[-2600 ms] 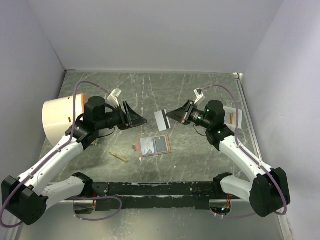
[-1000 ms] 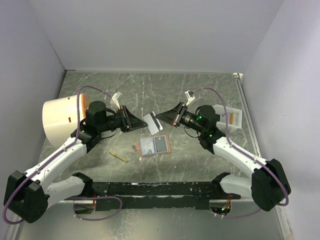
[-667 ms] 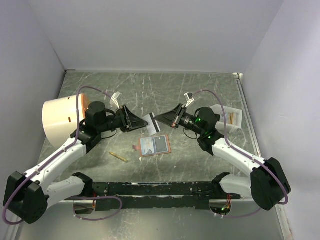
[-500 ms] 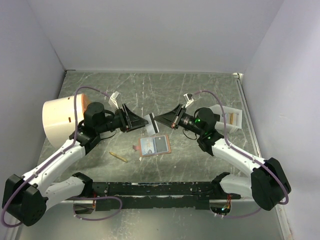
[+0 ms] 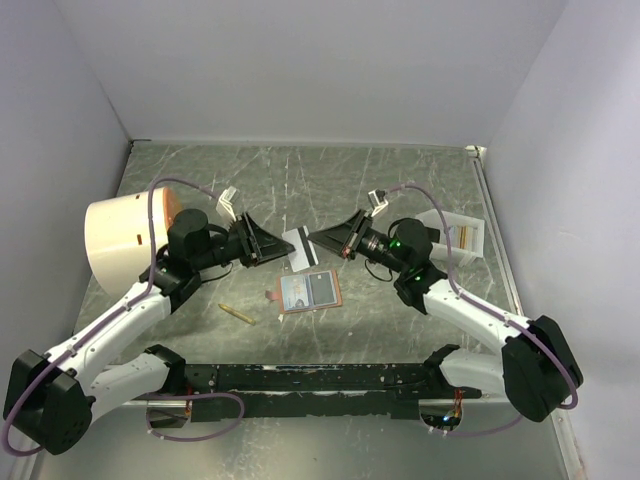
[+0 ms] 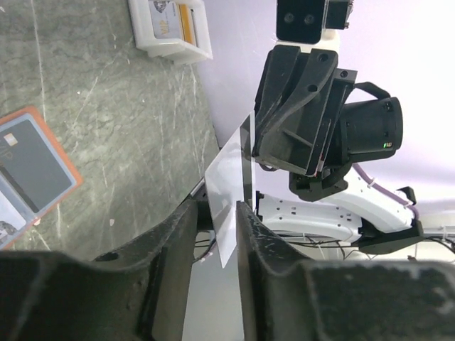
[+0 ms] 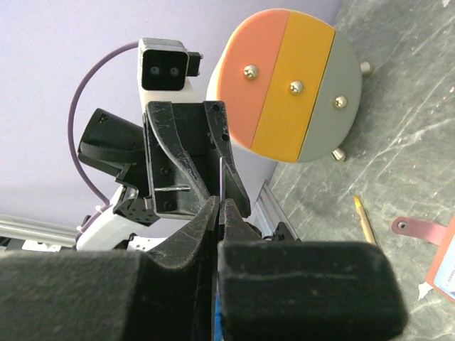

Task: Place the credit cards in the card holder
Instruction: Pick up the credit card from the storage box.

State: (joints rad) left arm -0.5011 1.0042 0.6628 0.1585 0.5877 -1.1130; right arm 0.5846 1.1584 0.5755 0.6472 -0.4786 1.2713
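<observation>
A whitish credit card (image 5: 301, 247) with a dark stripe hangs in the air between the two arms, above the table. My right gripper (image 5: 320, 240) is shut on its right edge; in the right wrist view the card's thin edge (image 7: 222, 177) sticks out past the closed right gripper (image 7: 219, 206). My left gripper (image 5: 284, 245) faces it, open, its jaws on either side of the card's (image 6: 229, 181) free end, with a gap still showing at the left finger (image 6: 181, 227). The tan-brown card holder (image 5: 310, 291) lies open on the table below, a bluish card showing in it.
A big cream cylinder (image 5: 120, 240) stands by the left arm, its coloured end (image 7: 291, 85) facing right. A pencil (image 5: 237, 313) lies left of the card holder. A white tray (image 5: 462, 232) with papers sits at the right.
The right gripper carried the card left toward the left gripper. The left gripper barely moved, and its jaws now straddle the card's end; they widened, then narrowed a little.
</observation>
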